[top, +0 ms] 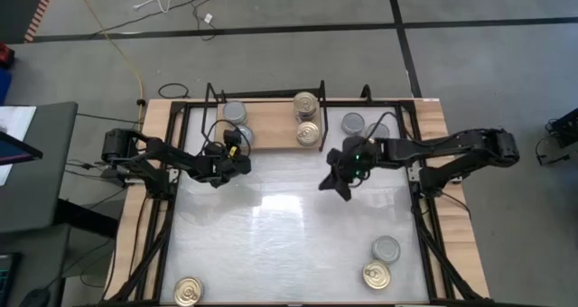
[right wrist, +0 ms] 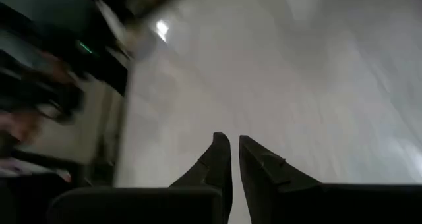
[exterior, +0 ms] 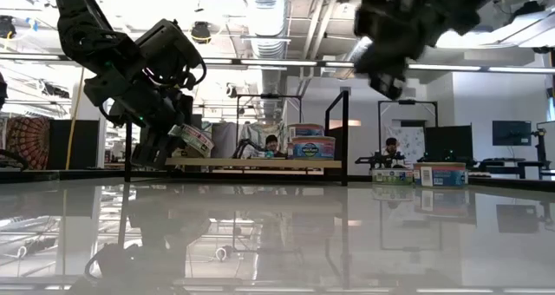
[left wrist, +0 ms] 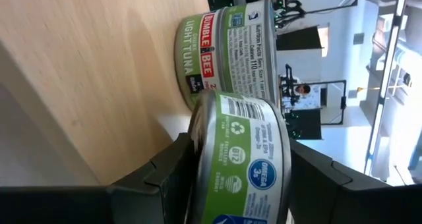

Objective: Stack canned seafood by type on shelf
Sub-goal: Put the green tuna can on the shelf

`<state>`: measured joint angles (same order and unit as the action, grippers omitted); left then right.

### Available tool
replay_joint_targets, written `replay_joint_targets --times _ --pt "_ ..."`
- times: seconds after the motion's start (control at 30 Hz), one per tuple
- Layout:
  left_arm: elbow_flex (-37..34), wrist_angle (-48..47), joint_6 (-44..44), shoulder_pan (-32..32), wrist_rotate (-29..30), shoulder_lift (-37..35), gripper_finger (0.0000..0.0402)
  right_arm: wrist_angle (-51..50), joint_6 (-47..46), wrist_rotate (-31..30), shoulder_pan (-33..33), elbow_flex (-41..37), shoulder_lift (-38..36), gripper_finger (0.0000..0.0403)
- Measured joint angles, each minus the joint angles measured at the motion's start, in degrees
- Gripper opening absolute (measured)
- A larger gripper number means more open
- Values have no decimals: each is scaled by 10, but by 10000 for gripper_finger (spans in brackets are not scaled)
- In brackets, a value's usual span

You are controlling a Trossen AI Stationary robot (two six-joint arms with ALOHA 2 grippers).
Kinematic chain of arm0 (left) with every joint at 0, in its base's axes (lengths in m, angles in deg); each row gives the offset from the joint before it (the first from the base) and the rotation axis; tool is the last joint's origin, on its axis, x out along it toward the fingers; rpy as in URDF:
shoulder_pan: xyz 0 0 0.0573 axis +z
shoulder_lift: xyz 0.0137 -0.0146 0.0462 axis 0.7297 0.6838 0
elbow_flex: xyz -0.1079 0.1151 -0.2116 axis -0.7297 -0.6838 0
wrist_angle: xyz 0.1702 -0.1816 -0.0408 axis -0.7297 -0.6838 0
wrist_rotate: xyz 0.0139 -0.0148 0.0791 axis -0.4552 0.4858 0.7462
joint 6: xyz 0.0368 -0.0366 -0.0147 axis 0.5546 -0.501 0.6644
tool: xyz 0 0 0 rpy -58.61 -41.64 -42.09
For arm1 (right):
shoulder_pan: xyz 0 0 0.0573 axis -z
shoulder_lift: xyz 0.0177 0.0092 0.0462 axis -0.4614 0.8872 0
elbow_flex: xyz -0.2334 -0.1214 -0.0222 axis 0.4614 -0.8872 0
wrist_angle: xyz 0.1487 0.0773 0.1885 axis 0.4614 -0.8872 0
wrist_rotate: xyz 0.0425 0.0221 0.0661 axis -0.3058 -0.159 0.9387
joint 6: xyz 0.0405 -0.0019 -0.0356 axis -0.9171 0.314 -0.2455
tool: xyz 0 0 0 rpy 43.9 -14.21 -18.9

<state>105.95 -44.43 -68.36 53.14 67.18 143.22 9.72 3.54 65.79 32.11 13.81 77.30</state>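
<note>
- The left gripper [left wrist: 241,184] is pinching a green-labelled round tin [left wrist: 241,161] beside the grey-topped tin [top: 234,114] on the light wooden shelf [top: 271,126].
- Next, it needs lowering squarely onto that tin.
- The right gripper [right wrist: 234,159], nearly pressed together, is hanging empty.

Glossy white tabletop [top: 289,244] mirrors the lights; shelf [top: 271,122] is pale matt wood in black wire; tins [left wrist: 241,165] are shiny metal under glossy paper labels

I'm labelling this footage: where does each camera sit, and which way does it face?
High: overhead, straight down on the shelf; both arms show.
Low: tabletop height, level toward the room; both arms enter from above.
Left wrist: past the left gripper, clamping a can.
Right wrist: past the right gripper, empty, over white tabletop.
Shared: that can.
</note>
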Motion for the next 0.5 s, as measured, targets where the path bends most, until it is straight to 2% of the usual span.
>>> replay_joint_targets --times 0.1,0.2,0.37,0.5 --pt "0 0 -3 0 0 0 197 46 14 14 28 11 1 53" --pt "0 0 -24 0 -4 0 197 25 43 16 68 57 28 40" --pt "0 1 -39 -2 -31 0 197 -68 122 27 102 187 139 12" --pt "0 1 -56 -5 -44 0 197 -105 197 31 104 301 238 15"
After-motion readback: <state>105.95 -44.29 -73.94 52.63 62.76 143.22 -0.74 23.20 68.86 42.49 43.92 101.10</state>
